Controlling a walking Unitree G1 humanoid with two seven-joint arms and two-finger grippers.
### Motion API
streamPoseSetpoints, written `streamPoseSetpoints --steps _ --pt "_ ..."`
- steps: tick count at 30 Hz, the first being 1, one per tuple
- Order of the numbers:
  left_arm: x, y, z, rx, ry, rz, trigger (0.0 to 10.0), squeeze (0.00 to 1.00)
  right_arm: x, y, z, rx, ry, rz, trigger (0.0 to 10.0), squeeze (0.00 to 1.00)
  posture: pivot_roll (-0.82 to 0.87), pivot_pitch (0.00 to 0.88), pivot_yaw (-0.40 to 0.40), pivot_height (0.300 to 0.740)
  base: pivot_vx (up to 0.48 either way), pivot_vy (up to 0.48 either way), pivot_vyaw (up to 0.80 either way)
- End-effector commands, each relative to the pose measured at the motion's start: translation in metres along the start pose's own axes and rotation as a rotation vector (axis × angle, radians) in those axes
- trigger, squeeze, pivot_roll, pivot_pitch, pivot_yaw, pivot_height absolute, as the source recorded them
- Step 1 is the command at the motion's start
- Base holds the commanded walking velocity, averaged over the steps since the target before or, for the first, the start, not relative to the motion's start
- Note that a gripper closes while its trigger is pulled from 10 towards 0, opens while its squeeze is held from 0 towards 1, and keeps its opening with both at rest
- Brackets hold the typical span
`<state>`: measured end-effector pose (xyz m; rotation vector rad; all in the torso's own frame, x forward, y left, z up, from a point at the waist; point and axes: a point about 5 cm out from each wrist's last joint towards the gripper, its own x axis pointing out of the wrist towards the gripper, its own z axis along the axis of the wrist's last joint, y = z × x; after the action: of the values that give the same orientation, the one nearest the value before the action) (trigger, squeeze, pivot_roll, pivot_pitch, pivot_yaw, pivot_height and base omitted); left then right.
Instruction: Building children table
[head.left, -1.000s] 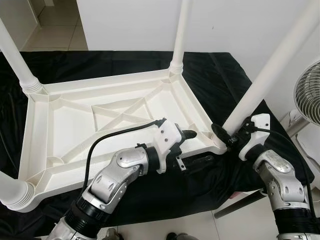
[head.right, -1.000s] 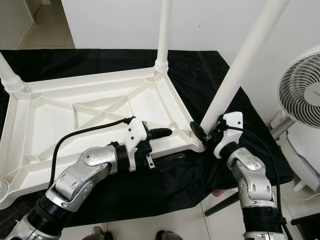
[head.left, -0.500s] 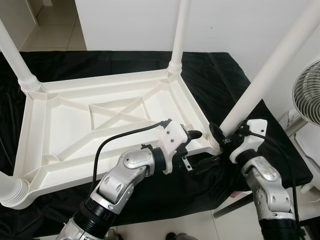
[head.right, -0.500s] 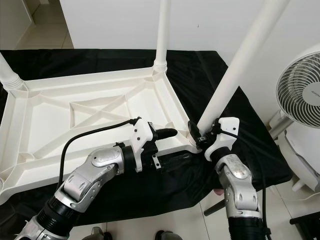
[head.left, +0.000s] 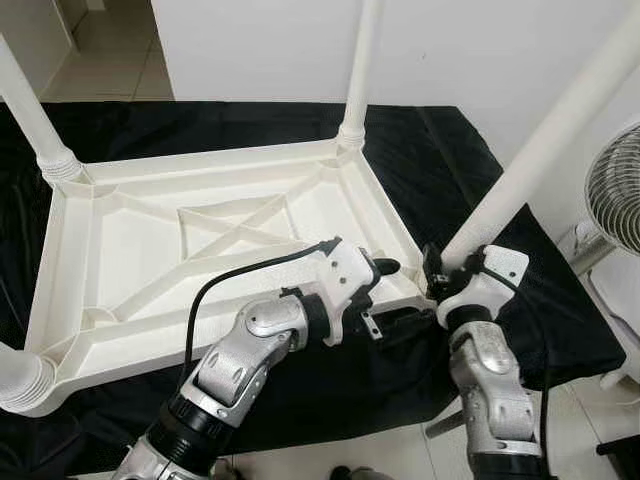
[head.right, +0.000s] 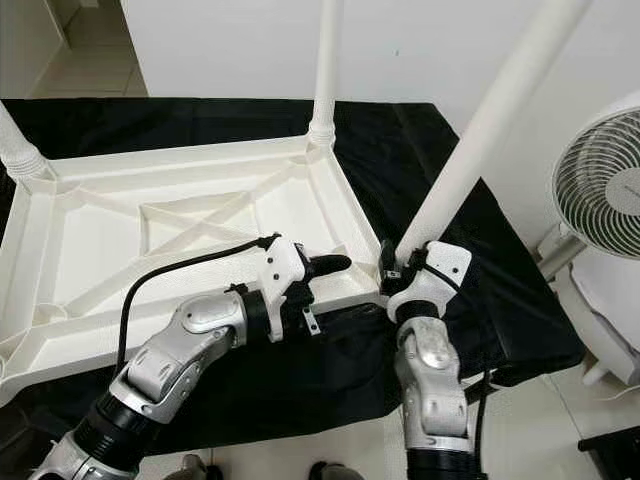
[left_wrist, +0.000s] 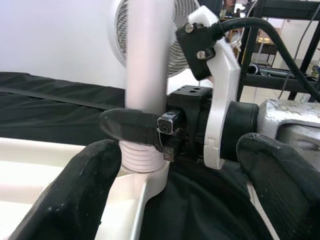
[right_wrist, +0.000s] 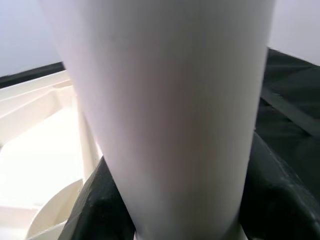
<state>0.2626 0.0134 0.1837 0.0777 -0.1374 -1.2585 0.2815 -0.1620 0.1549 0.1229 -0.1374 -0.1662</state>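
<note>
gripping one table leg (head.left: 545, 140): right gripper (head.left: 437, 272) | left gripper (head.left: 385, 300) open

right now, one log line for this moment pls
right hand: shut on table leg near its socket | left hand: open at tabletop rim | tabletop upside down on black cloth

An upside-down white plastic ribbed tabletop (head.left: 200, 250) is lying on black cloth, round white legs standing up at its corners, the near-right leg (head.left: 540, 140) leaning outward.
</note>
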Motion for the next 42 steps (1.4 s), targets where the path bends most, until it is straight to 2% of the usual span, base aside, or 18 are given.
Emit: streamPoseSetpoints --steps 1,6,7,8,9,10,11,17,20,21,22,23,24,27,29,35,37,42 --pt "0.002 0.004 0.000 0.023 0.005 0.046 10.0 0.00 -0.004 0.003 -0.016 0.016 0.091 -0.059 0.0 0.00 0.00 0.071 -0.054 0.740 0.000 0.000 0.00" --pt "0.002 0.005 0.000 0.024 0.000 0.049 10.0 0.00 -0.004 0.006 -0.017 -0.010 0.094 -0.082 0.0 0.00 0.00 0.069 -0.054 0.740 0.000 0.000 0.00" --pt "0.002 0.005 0.001 0.025 0.000 0.050 10.0 0.00 -0.003 0.006 -0.016 -0.014 0.091 -0.086 2.6 0.00 0.00 0.069 -0.054 0.740 0.000 0.000 0.00" --pt "0.002 0.005 0.001 0.025 0.000 0.050 10.0 0.00 -0.003 0.006 -0.016 -0.014 0.091 -0.086 2.6 0.00 0.00 0.069 -0.054 0.740 0.000 0.000 0.00" --pt "0.001 0.005 0.001 0.026 0.000 0.050 10.0 0.00 -0.004 0.005 -0.015 -0.023 0.086 -0.095 4.1 0.00 0.00 0.069 -0.054 0.740 0.000 0.000 0.00" --pt "0.001 0.005 0.001 0.026 0.000 0.050 10.0 0.00 -0.004 0.005 -0.015 -0.023 0.086 -0.095 4.1 0.00 0.00 0.069 -0.054 0.740 0.000 0.000 0.00" --pt "0.001 0.006 0.001 0.030 0.002 0.051 10.0 0.00 -0.002 0.002 -0.014 -0.022 0.080 -0.103 10.0 1.00 0.01 0.073 -0.062 0.740 0.000 0.000 0.00" --pt "0.000 0.007 0.001 0.033 0.002 0.055 10.0 0.00 0.000 0.003 -0.010 -0.010 0.055 -0.063 10.0 1.00 0.01 0.073 -0.062 0.740 0.000 0.000 0.00" --pt "0.000 0.008 0.002 0.033 0.000 0.057 10.0 0.00 0.004 0.001 -0.007 0.004 0.053 0.005 10.0 1.00 0.01 0.081 -0.060 0.740 0.000 0.000 0.00" --pt "0.000 0.008 0.003 0.034 -0.002 0.059 10.0 0.00 0.008 -0.002 -0.004 -0.016 0.047 0.061 10.0 1.00 0.01 0.082 -0.060 0.740 0.000 0.000 0.00" --pt "0.000 0.008 0.003 0.033 -0.004 0.060 10.0 0.00 0.010 -0.005 -0.002 -0.025 0.040 0.095 10.0 0.26 0.01 0.086 -0.058 0.740 0.000 0.000 0.00" --pt "0.000 0.008 0.003 0.033 -0.004 0.060 10.0 0.00 0.010 -0.005 -0.002 -0.025 0.040 0.095 10.0 0.26 0.01 0.086 -0.058 0.740 0.000 0.000 0.00" --pt "0.001 0.009 0.004 0.031 -0.005 0.062 10.0 0.00 0.013 -0.007 0.001 -0.033 0.035 0.122 10.0 0.00 0.01 0.089 -0.056 0.740 0.000 0.000 0.00" --pt "0.001 0.009 0.004 0.029 -0.008 0.065 10.0 0.00 0.019 -0.011 0.006 -0.035 0.025 0.192 10.0 0.00 0.01 0.092 -0.052 0.740 0.000 0.000 0.00" --pt "0.003 0.009 0.006 0.027 -0.014 0.065 10.0 0.00 0.025 -0.015 0.010 -0.067 0.032 0.335 10.0 0.00 0.01 0.094 -0.050 0.740 0.000 0.000 0.00" --pt "0.004 0.008 0.007 0.026 -0.018 0.063 10.0 0.00 0.027 -0.016 0.011 -0.064 0.051 0.436 10.0 0.00 0.01 0.094 -0.049 0.740 0.000 0.000 0.00" --pt "0.004 0.009 0.008 0.030 -0.020 0.064 10.0 0.00 0.028 -0.018 0.011 -0.109 0.063 0.523 10.0 0.00 0.01 0.094 -0.049 0.740 0.000 0.000 0.00" --pt "0.004 0.009 0.009 0.033 -0.021 0.066 10.0 0.00 0.030 -0.023 0.008 -0.133 0.092 0.591 10.0 0.00 0.01 0.093 -0.051 0.740 0.000 0.000 0.00"
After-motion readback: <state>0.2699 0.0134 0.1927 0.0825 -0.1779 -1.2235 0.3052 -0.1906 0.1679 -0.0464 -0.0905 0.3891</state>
